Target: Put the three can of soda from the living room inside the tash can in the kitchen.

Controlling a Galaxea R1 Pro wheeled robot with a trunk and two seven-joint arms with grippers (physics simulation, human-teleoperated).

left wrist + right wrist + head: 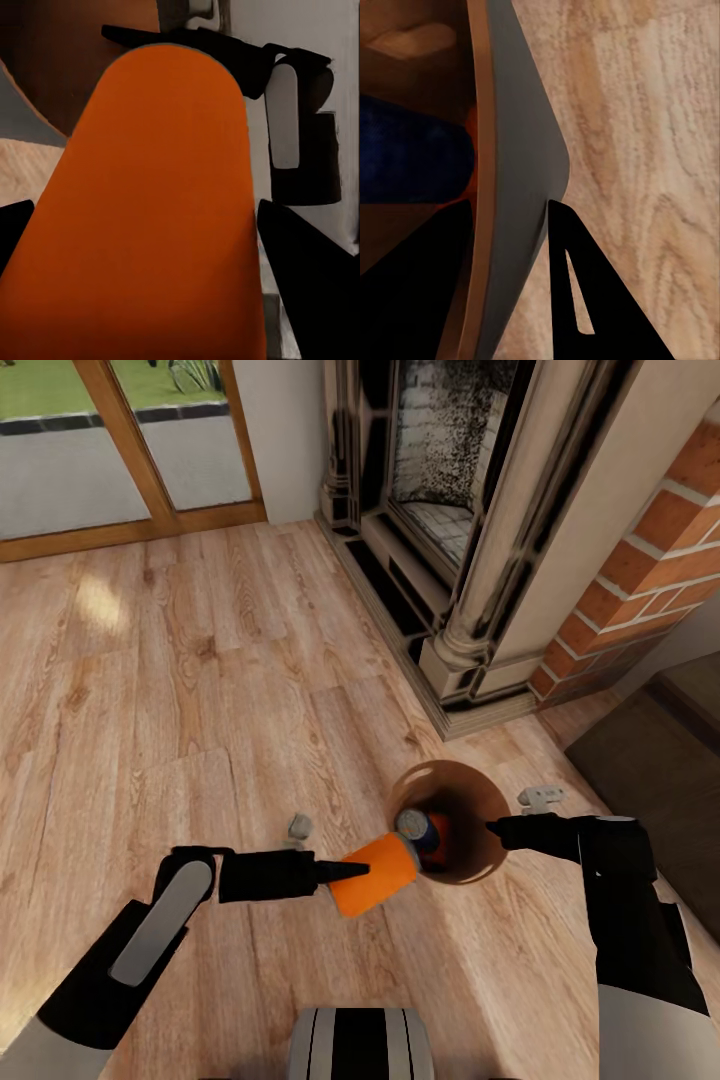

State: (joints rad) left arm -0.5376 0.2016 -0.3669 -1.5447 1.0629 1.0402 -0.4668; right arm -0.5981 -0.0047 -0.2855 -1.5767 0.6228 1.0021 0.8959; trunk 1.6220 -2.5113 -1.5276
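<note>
One unlabelled orange can [373, 874] in left gripper [345, 872] beside bin [470, 850].

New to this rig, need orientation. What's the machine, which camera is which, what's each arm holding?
It is a simulated two-armed wheeled robot. The big picture looks down from its head; the others come from cameras by each gripper. The left gripper holds an orange cylindrical soda can sideways at the rim of a small round bin, grey outside, brown inside. The right gripper pinches that bin's wall. A dark blue can and something orange lie inside. Below is wooden floor, beside a brick fireplace.
</note>
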